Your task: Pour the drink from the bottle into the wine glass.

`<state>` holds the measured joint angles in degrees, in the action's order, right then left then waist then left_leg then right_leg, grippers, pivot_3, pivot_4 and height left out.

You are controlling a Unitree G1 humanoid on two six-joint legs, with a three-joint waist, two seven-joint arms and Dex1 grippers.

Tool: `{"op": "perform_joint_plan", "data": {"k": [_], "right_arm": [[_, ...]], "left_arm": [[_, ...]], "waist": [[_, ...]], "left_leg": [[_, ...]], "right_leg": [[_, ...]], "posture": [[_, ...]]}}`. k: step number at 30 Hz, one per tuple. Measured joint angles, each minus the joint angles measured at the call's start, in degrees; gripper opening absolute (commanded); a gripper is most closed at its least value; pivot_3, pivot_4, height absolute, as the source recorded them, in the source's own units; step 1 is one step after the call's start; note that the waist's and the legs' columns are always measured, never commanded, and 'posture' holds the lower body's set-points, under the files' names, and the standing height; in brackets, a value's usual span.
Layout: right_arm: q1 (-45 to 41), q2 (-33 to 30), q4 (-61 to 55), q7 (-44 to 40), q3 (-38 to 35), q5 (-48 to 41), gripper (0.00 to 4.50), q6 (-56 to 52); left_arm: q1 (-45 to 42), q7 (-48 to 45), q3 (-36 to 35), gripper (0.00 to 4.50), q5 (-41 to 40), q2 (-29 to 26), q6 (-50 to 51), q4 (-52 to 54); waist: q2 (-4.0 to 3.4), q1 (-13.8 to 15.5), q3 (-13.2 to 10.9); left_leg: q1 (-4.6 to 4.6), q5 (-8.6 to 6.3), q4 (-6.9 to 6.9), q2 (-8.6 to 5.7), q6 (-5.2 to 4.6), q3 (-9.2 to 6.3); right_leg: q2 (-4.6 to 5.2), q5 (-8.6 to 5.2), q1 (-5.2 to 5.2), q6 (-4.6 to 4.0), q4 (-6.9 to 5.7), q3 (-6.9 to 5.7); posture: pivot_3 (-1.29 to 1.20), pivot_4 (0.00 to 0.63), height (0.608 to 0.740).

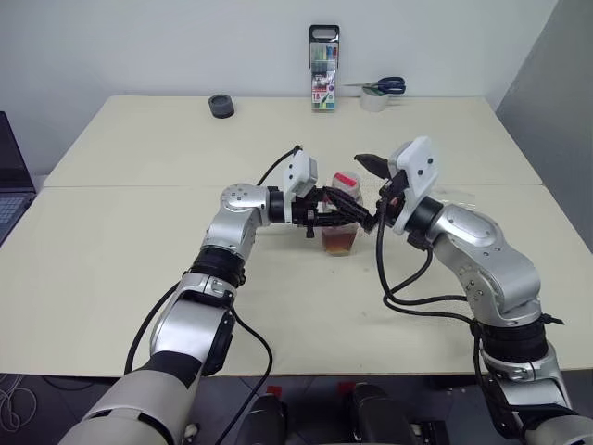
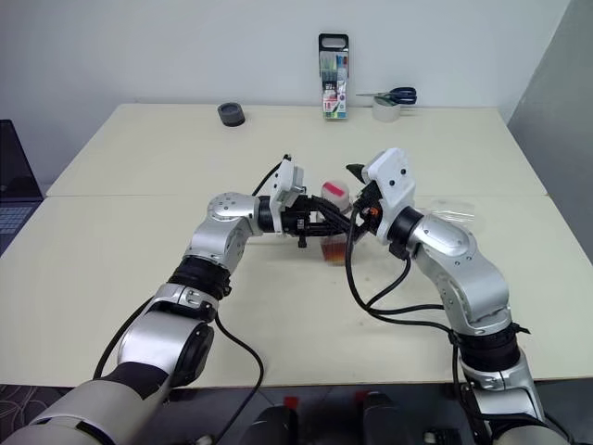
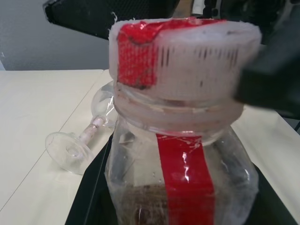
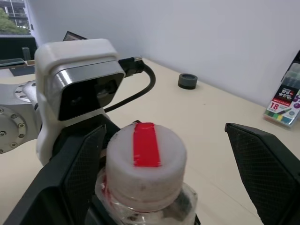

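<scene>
Closest in, the cap (image 4: 145, 161) of the bottle (image 3: 180, 176) sits between the wide-open fingers (image 4: 84, 173) of the right gripper (image 4: 168, 168), which has not closed on it; one finger is just beside the cap, the other well apart. The left gripper (image 1: 335, 219) is clamped on the bottle's body from the side, holding it upright above the table (image 1: 111, 269), its long axis vertical, cap still screwed on. A small amount of reddish-brown drink (image 1: 339, 243) lies at the bottle's bottom. The right gripper is the nearer one to the cap, so unscrewing looks like the step in hand. The wine glass (image 3: 84, 140) lies tipped on its side on the table, empty, beyond the bottle toward the robot's right. It would probably need standing up before any pouring.
</scene>
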<state>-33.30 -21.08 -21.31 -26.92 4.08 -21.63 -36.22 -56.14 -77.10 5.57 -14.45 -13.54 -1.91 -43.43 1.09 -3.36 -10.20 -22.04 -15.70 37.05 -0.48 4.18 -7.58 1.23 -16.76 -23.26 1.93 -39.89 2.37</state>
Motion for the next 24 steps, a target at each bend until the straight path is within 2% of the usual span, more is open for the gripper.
{"op": "perform_joint_plan", "data": {"k": [24], "right_arm": [[1.3,-1.9,-1.7,-0.1,-1.1,-2.5,4.33,-1.9]], "left_arm": [[0.0,0.0,0.2,1.71,1.1,0.1,-0.9,0.0]], "waist": [[0.00,0.0,0.0]], "left_leg": [[0.00,-0.01,0.00,0.00,-0.01,0.00]], "right_leg": [[0.00,0.00,0.00,0.00,0.00,0.00]], "posture": [[0.00,0.150,0.740]]}}
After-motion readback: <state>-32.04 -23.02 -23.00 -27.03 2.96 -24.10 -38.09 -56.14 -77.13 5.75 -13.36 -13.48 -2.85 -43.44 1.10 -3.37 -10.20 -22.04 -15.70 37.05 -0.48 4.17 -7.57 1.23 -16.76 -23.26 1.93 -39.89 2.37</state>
